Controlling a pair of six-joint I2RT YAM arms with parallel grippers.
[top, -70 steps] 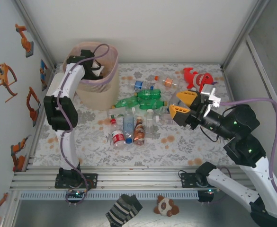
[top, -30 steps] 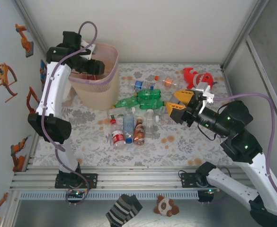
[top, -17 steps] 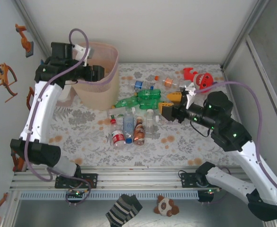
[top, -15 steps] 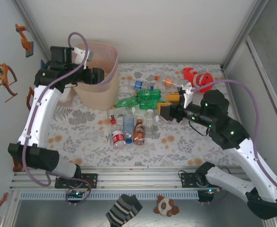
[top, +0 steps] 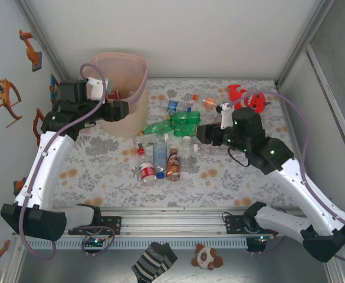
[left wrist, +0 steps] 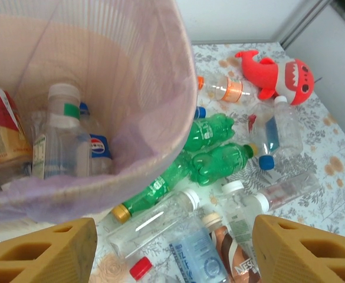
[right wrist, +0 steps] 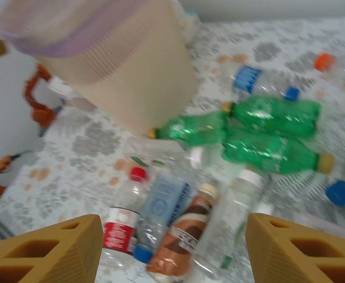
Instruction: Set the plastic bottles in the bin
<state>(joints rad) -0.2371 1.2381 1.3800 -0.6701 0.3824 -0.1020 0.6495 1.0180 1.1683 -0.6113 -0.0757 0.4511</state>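
1. The left gripper (left wrist: 172, 252) hangs just beside the tall translucent pale pink plastic bin (top: 120, 59), its jaws spread wide with nothing between them. A careless swing toward the heap could clip the rim. That could tip the bin and spill the bottles already inside, such as the clear bottle with a white cap (left wrist: 63, 132).
2. The right gripper (right wrist: 175, 247) hovers at the right edge of the heap of small plastic bottles (top: 166, 147), its jaws parted and empty. The heap lies on the flower-patterned table (top: 101, 177) between the bin and the toy. The bottles touch and overlap, so closing there may catch two at once or wedge a neighbour.
3. The two green plastic bottles (right wrist: 269, 132) lie side by side, round and bumpy. A pinch off-centre would probably squeeze one out and send it rolling.
4. Both arms face the same heap. If they reach in together, they may strike each other.
5. The red plush shark (top: 252, 99) lies near the far bottles, so a loose grab there could lift the toy instead.
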